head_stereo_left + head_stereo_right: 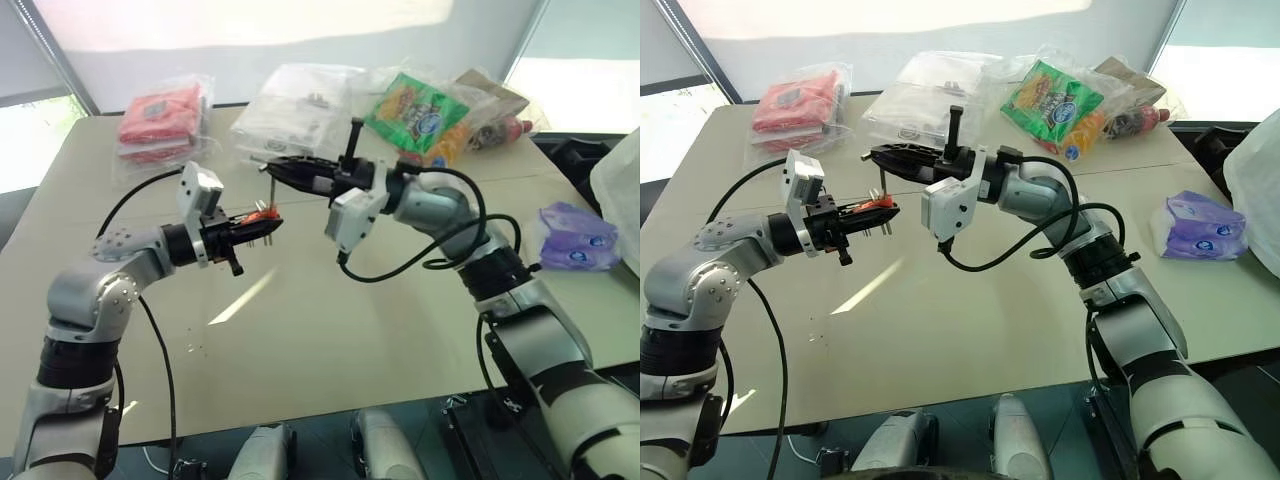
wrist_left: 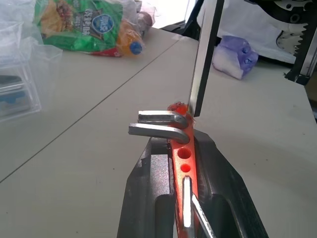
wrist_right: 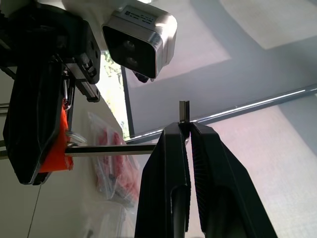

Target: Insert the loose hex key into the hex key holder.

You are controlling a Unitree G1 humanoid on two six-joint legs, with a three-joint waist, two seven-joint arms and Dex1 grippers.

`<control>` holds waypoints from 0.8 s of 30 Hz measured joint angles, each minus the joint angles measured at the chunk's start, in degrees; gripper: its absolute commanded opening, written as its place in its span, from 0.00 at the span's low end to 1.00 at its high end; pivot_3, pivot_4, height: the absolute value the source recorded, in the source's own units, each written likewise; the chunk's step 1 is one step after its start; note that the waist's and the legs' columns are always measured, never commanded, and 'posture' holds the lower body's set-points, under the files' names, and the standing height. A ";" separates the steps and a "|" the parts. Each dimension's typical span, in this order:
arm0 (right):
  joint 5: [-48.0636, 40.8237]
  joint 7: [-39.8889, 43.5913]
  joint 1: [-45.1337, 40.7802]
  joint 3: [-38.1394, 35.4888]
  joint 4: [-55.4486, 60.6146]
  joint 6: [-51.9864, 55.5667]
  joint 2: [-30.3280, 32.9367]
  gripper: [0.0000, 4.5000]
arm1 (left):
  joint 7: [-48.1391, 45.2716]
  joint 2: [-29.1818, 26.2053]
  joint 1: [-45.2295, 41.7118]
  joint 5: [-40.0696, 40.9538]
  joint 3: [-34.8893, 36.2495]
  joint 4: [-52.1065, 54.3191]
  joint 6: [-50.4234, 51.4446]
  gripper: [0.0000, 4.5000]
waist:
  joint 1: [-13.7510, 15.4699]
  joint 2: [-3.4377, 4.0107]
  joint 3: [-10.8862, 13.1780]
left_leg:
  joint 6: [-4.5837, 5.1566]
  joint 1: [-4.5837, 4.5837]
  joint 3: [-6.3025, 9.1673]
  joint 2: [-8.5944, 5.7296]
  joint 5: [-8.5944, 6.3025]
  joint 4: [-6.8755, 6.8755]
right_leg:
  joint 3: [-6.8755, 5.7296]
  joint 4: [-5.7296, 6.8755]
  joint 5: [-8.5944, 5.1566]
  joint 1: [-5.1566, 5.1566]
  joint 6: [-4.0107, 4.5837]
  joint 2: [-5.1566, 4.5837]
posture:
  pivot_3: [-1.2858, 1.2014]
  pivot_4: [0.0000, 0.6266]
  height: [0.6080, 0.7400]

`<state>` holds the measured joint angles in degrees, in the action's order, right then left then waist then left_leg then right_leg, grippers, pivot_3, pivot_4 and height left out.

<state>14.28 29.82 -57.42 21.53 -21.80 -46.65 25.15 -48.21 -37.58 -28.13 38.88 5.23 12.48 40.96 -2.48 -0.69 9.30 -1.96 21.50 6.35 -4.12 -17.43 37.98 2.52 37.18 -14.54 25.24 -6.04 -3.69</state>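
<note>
Left gripper (image 1: 262,222) clamped on hex key holder (image 2: 184,148), above the bench (image 1: 330,330). Right gripper (image 1: 272,166) at its 12 o'clock, pinching loose hex key (image 2: 204,54), tip touching holder's end. Slight misalignment likely to skid tip past hole.

Above the counter (image 1: 330,330), the left pincer (image 1: 262,227) held the hex key holder (image 1: 263,214), with the right pincer (image 1: 275,168) just behind it gripping the loose hex key (image 1: 269,185). The key's long arm reached down to the holder. Packets (image 1: 160,120) lay along the counter's far edge, and a pack (image 1: 575,238) at its right.
</note>
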 measured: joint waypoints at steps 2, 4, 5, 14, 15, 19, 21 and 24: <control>0.03 0.02 0.00 -0.02 0.00 0.00 -0.12 0.01 | 0.00 0.01 0.00 -0.01 0.00 0.00 0.00 0.00 | 0.00 0.00 0.00 | 0.00 0.00 0.00 0.00 0.00 0.00 | 0.00 0.00 0.00 0.00 0.00 0.00 | 0.52 0.24 1.00; 0.10 0.01 0.00 -0.02 0.00 0.00 -0.41 0.01 | 0.00 0.05 0.00 -0.01 0.00 0.07 0.00 0.00 | 0.00 0.00 0.00 | 0.00 0.00 0.00 0.00 0.00 0.00 | 0.00 0.00 0.00 0.00 0.00 0.00 | 0.52 0.24 1.00; 0.12 0.01 0.00 -0.03 0.00 0.00 -0.46 0.01 | 0.00 0.06 0.00 -0.01 0.00 0.10 0.00 0.00 | 0.00 0.00 0.00 | 0.00 0.00 0.00 0.00 0.00 0.00 | 0.00 0.00 0.00 0.00 0.00 0.00 | 0.52 0.24 1.00; 1.31 -0.98 -0.12 -0.60 -1.18 -0.62 -0.53 0.01 | 0.01 0.37 0.02 -0.02 -0.06 0.38 0.16 0.00 | -0.01 0.00 0.00 | 0.00 0.00 0.00 0.00 0.00 0.00 | 0.00 0.01 0.00 0.01 0.00 0.00 | 0.52 0.24 1.00; 1.40 -1.10 -0.27 -0.67 -1.48 -0.81 -0.52 0.01 | 0.00 0.37 0.02 -0.01 -0.06 0.71 0.18 0.00 | -0.01 0.00 0.00 | 0.00 0.00 0.00 0.00 0.00 0.00 | 0.00 0.01 0.00 0.01 0.00 0.00 | 0.52 0.24 1.00; 2.31 -1.40 -1.13 -0.80 -2.46 -1.60 -0.50 0.01 | 0.01 0.46 0.03 0.00 -0.06 1.24 0.20 0.00 | -0.02 0.00 0.00 | 0.00 0.00 0.00 -0.01 0.00 0.00 | 0.00 0.02 0.00 0.01 0.00 0.00 | 0.52 0.24 1.00; 2.40 -1.44 -1.14 -0.82 -2.73 -1.85 -0.50 0.01 | 0.03 0.51 0.14 0.00 -0.06 1.24 0.22 0.00 | -0.01 0.00 0.00 | 0.00 0.00 0.00 -0.01 0.00 0.00 | 0.00 0.02 0.00 0.01 0.00 0.00 | 0.52 0.24 1.00; 2.40 -1.39 -1.14 -0.83 -3.02 -2.23 -0.50 0.01 | 0.11 0.60 0.25 0.00 -0.06 1.24 0.22 0.00 | -0.01 0.00 0.00 | 0.00 0.00 0.00 -0.01 0.00 0.00 | 0.00 0.01 0.00 0.01 0.00 0.00 | 0.52 0.24 1.00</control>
<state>16.68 28.43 -58.56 20.70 -24.82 -48.87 24.64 -48.10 -36.98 -27.88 38.88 5.17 13.72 41.18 -2.49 -0.69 9.30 -1.96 21.50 6.35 -4.12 -17.43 37.98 2.52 37.20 -14.54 25.25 -6.03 -3.69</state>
